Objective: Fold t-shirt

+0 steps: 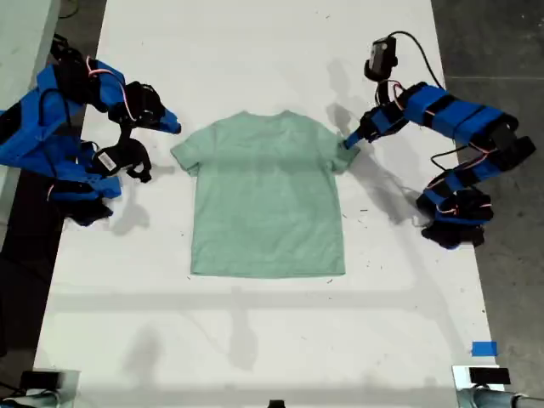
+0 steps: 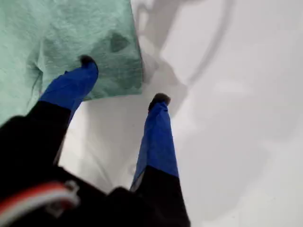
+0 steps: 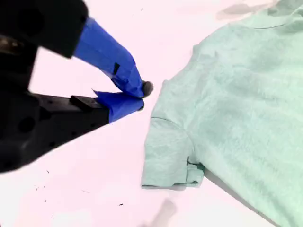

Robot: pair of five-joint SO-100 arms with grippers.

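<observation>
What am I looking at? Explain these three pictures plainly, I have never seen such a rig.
These are two small blue robot arms at a white table. One picture looks down from above; the other two come from cameras on each arm's claw. A mint-green t-shirt lies flat, unfolded. My first claw is open at the sleeve on the exterior view's right, one finger over the cloth. My second claw is shut, just off the other sleeve. Nothing is held.

T-shirt (image 1: 268, 200) plain pale mint-green, no pattern. Worktop (image 1: 255, 340) white. Both claws blue w/ black bodies; blue tape scrap (image 1: 484, 348) on worktop.
</observation>
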